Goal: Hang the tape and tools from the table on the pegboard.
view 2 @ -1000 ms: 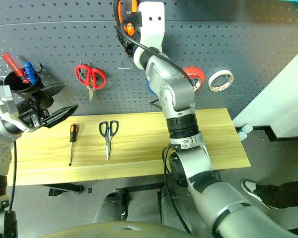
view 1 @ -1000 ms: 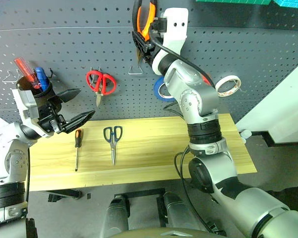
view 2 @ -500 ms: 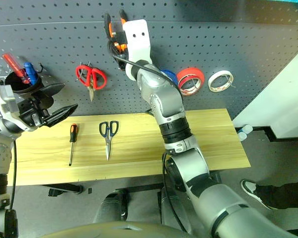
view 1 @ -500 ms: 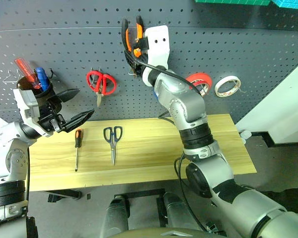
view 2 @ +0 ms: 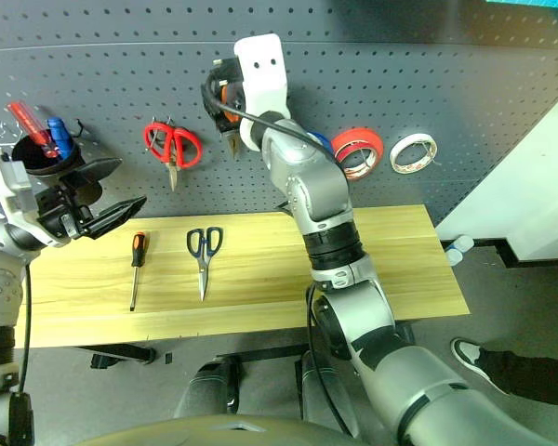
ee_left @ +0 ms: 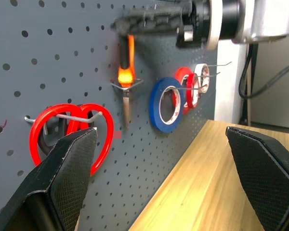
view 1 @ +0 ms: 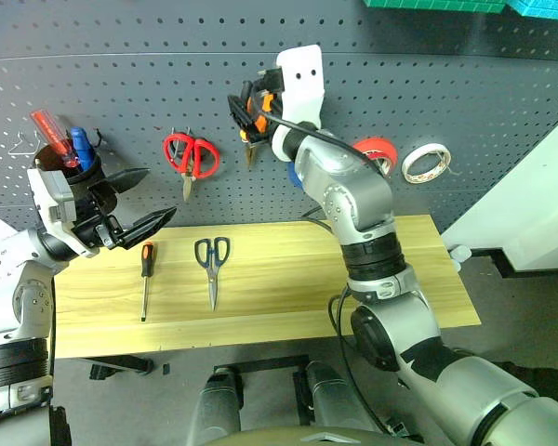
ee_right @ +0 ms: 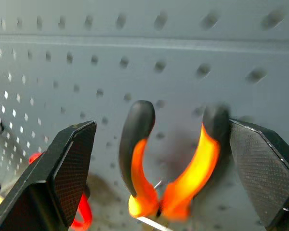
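Orange-and-black pliers [ee_right: 168, 168] hang nose-down on a wire hook of the dark grey pegboard [view 1: 121, 74]. My right gripper [view 1: 248, 98] is up at the board and open, with one finger on each side of the pliers' handles. The red tape [view 1: 372, 150] hangs on a hook to the right of that arm. Black-handled scissors [view 1: 211, 258] and the short screwdriver [view 1: 146, 274] lie on the wooden table [view 1: 279, 279]. Over the table's left end, above the screwdriver, my left gripper [view 1: 158, 193] is open and holds nothing.
Red-handled scissors [view 1: 191, 153] hang left of the pliers. A blue roll [ee_left: 164, 103] and a white roll [view 1: 426, 161] hang beside the red tape. A black cup [view 1: 70, 165] with a red and a blue screwdriver is mounted at the far left.
My right gripper came down along the board with the pliers and opened, and the pliers now hang on the hook. The left arm stayed still.
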You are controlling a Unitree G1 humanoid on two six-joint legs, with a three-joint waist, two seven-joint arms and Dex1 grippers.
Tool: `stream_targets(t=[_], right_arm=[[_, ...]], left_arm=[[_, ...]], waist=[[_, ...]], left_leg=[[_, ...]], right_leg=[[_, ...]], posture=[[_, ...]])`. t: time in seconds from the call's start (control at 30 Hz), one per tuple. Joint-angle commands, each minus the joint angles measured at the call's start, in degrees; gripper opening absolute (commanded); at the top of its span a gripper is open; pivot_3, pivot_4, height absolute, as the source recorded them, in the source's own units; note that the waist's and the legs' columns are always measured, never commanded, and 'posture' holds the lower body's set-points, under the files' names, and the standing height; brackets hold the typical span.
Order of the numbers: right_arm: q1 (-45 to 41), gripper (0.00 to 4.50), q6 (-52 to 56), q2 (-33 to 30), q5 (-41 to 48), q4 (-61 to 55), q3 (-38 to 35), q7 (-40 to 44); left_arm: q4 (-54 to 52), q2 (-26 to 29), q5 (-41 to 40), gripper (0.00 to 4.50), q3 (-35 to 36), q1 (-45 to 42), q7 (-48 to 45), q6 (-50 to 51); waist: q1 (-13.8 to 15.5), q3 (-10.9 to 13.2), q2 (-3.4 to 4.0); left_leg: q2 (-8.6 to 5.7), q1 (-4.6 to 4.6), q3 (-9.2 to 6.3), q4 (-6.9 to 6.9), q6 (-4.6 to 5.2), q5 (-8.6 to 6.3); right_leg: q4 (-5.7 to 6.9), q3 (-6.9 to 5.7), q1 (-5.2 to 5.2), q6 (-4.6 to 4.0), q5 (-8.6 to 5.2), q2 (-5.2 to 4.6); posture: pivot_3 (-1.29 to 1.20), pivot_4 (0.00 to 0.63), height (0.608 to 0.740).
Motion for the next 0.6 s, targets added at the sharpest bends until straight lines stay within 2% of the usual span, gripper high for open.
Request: stream_targets(t=[0.03,0.2,0.4,0.6], right_arm=[[-1.19,4.48,2.67,-1.54,4.23,-8.13,-2.79,2.45],[0.19,4.48,9.46,-7.97,10.96,-16.24,-6.05,8.27],[2.56,4.48,19.77,-17.36,20.93,-19.32,-9.35,17.45],[8.43,4.48,25.97,-27.15,26.45,-22.34,-3.80,29.53]], left_arm=[[-1.36,0.02,-0.23,4.50,0.82,-0.24,0.49,-0.90],[-3.25,-0.29,-0.93,4.50,1.74,1.91,1.74,-0.37],[-8.30,-1.38,-1.76,4.50,2.74,7.54,4.99,1.14],[-12.83,-3.02,-0.10,4.50,2.57,16.49,9.27,2.34]], waist=[[0.05,-0.01,0.01],[0.17,-0.21,0.04],[0.23,-0.25,0.06],[0.20,-0.24,0.07]], left_leg=[[0.00,0.00,0.00,0.00,0.00,0.00],[0.00,0.00,-0.02,0.02,0.00,0.00],[0.00,0.13,-0.01,0.01,0.01,0.00],[0.01,0.31,0.00,-0.02,0.02,0.00]], right_leg=[[0.00,-0.01,0.00,0.00,0.00,0.00],[0.01,-0.01,0.02,0.00,0.00,0.00],[0.00,-0.01,0.16,-0.01,-0.01,0.00],[-0.03,0.00,0.35,-0.21,-0.13,0.00]], posture=[[0.14,0.085,0.740],[0.15,0.088,0.740],[0.16,0.095,0.740],[0.17,0.103,0.740]])
